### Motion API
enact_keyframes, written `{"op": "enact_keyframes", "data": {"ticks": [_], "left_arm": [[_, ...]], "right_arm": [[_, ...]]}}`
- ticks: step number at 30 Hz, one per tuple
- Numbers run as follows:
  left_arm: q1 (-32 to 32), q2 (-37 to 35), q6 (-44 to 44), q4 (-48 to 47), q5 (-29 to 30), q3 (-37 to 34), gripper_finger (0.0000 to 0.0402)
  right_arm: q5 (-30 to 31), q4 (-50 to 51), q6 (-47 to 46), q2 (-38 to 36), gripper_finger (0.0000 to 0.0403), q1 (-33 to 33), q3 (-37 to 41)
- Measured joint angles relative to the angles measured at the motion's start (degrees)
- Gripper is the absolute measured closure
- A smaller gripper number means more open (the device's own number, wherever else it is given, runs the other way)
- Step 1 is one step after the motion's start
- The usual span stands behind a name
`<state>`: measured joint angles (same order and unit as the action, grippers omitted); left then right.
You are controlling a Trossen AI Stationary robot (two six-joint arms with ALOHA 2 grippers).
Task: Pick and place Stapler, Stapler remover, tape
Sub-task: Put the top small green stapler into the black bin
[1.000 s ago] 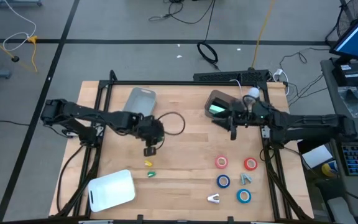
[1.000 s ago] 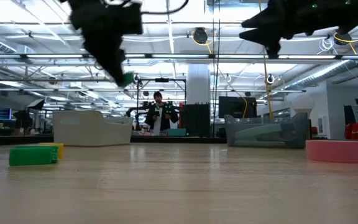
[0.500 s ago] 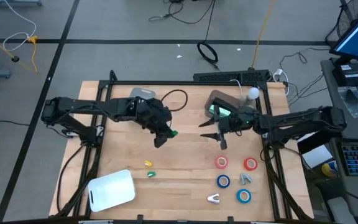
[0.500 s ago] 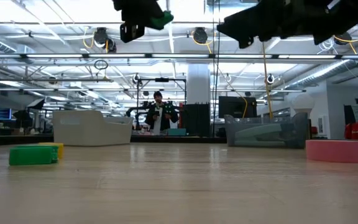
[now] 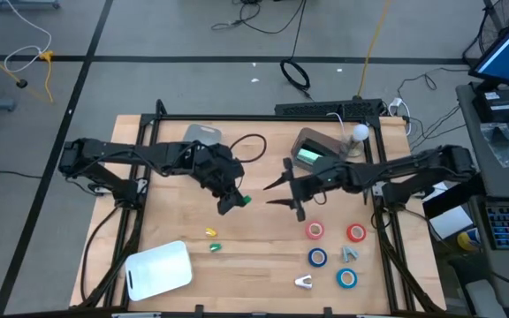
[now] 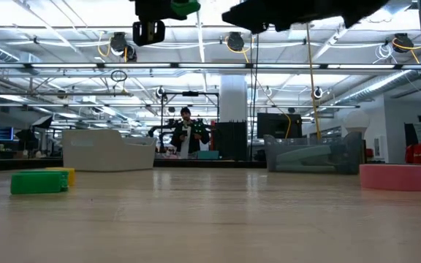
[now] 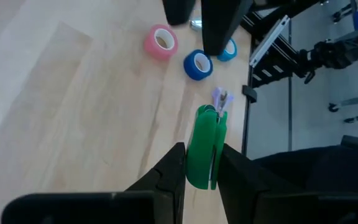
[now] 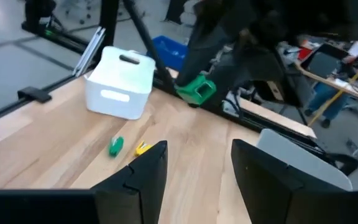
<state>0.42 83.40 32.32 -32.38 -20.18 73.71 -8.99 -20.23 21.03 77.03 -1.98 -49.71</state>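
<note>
Clamping green stapler (image 7: 205, 147), left claw (image 7: 199, 163) mid-table; right claw (image 8: 193, 163) apart, arm cut off in low view.

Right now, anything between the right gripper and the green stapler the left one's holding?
Nothing visible. The left gripper holds the green stapler in the air mid-table; the right gripper is open, facing it across a clear gap.

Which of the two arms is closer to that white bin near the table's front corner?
Left. Its tool, holding a green stapler, hangs over mid-table, diagonally up from the white bin. The right tool, open and empty, is farther off toward the tape side.
</note>
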Motion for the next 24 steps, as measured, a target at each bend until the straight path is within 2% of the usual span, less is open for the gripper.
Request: {"op": "enact_keyframes", "data": {"ticks": [7, 14, 20, 24], "left_arm": [[-0.82, 0.00, 0.20, -0.91, -0.44, 0.00, 0.0325], [-1.19, -0.02, -0.09, -1.43, -0.62, 0.00, 0.0325], [-1.19, -0.02, -0.09, -2.18, -0.79, 0.02, 0.0325], [-1.15, -0.03, -0.07, -2.12, -0.82, 0.02, 0.0325]], "right_arm": [[-0.02, 2.26, 3.68, 5.25, 0.0229, -0.94, -7.36], [-0.11, 9.55, 7.98, 9.47, 0.0229, -2.16, -13.88], [0.35, 10.38, 11.60, 11.00, 0.0229, -3.36, -15.88], [4.28, 9.95, 13.79, 10.98, 0.0229, -3.41, -16.31]]}}
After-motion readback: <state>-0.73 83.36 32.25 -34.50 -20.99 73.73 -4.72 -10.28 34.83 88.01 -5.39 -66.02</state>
